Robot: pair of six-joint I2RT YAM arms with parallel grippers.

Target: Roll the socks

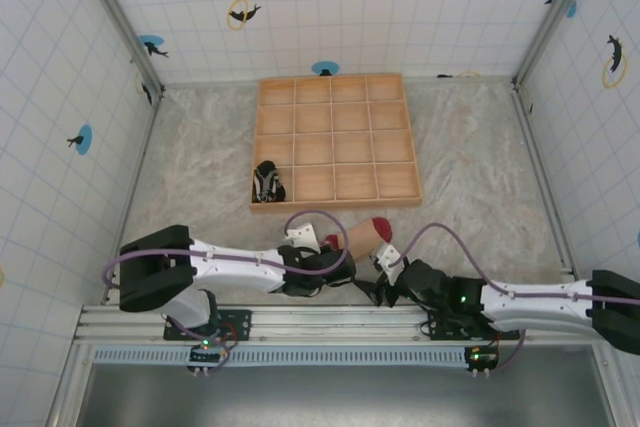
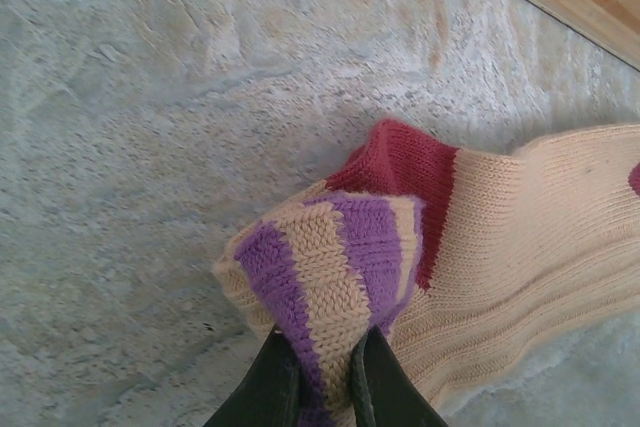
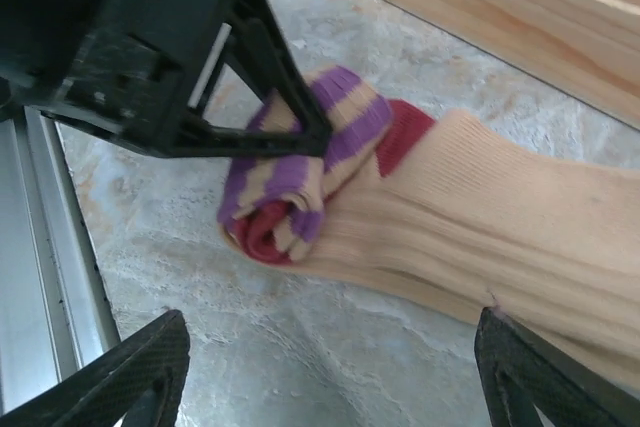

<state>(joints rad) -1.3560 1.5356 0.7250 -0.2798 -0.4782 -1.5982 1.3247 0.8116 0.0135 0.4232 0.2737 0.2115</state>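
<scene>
Left gripper (image 2: 320, 355): we see it pinching the tan sock's (image 2: 540, 237) purple-striped cuff (image 2: 330, 257).
Right gripper (image 3: 332, 332): spread wide, holding nothing.
Top view adds: black-and-white sock (image 1: 266, 183) bundled in the wooden tray's (image 1: 335, 203) near-left compartment; tan sock just in front of the tray.
Texture: ribbed knit, cuff coiled, on the marbled table (image 2: 150, 147).

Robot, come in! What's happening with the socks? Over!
Left gripper shut on cuff of tan sock, roll started. Right gripper open, above it. Black-and-white sock in tray. Nothing blocking.
</scene>
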